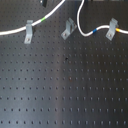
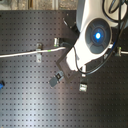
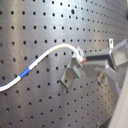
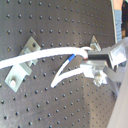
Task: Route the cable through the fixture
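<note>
Cable (image 3: 47, 53): thin white cord with green (image 1: 44, 20), blue (image 1: 93, 31) and yellow bands. In the first wrist view its middle sits clamped in the gripper (image 3: 84, 59), just above the fixture (image 3: 73, 74), a dark-grey leaning clip on the pegboard (image 1: 64, 85).

Probably lab (perforated black breadboard (image 1: 60, 90))

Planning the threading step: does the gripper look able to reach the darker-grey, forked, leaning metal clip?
Probably yes. In the first wrist view the gripper, shut on the thin white cable, sits close beside the clip, with only the cable and perforated board between.
</note>
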Motion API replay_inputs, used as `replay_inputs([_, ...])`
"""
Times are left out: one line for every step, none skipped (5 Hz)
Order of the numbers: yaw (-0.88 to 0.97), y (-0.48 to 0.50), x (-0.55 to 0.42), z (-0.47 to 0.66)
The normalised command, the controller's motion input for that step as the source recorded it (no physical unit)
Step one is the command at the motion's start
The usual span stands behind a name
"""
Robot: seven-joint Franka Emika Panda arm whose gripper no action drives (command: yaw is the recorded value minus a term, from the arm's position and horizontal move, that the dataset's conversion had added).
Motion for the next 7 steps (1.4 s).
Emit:
replay_inputs([-0.04,0.054,0.003,0.02])
replay_inputs([0.00,-0.002,-0.001,0.17])
replay_inputs([0.15,0.041,-0.168,0.32])
replay_inputs([0.36,0.155,-0.118,0.24])
replay_inputs([0.43,0.220,-0.139,0.28])
replay_inputs([0.47,0.160,-0.164,0.37])
replay_inputs([0.26,-0.018,-0.200,0.43])
